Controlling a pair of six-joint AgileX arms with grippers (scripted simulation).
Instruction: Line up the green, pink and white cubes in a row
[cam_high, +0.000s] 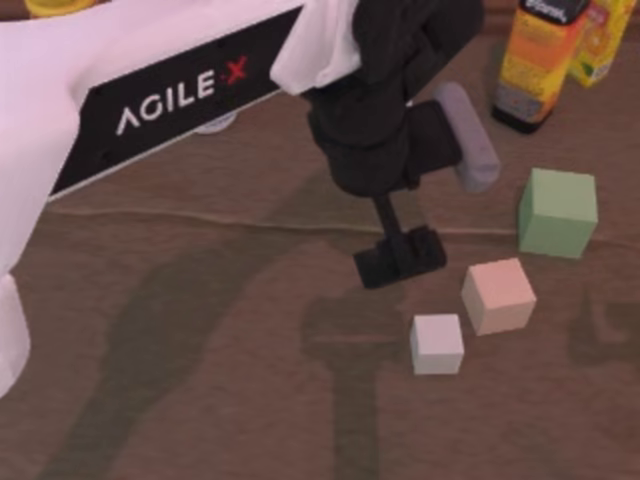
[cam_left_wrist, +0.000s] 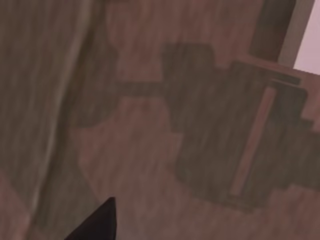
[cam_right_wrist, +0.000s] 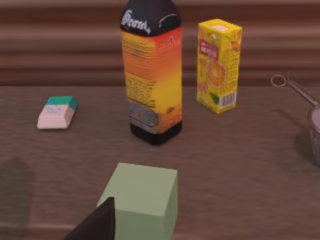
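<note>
Three cubes lie in a slanting line right of the table's middle: the green cube (cam_high: 557, 212) farthest back and right, the pink cube (cam_high: 498, 295) in the middle, the white cube (cam_high: 437, 343) nearest and leftmost, with small gaps between them. My left gripper (cam_high: 400, 257) hangs open and empty above the table, just left of the pink cube and behind the white one. Its wrist view shows only table, shadows and part of a pale cube. My right gripper is outside the top view; its wrist view shows one dark fingertip (cam_right_wrist: 100, 222) before the green cube (cam_right_wrist: 142, 200), holding nothing.
A dark orange-labelled bottle (cam_high: 535, 60) and a yellow juice carton (cam_high: 600, 35) stand behind the green cube. A small white block with a teal top (cam_right_wrist: 56, 111) lies farther off, and a metal utensil with a long handle (cam_right_wrist: 295, 90) sits at the far side.
</note>
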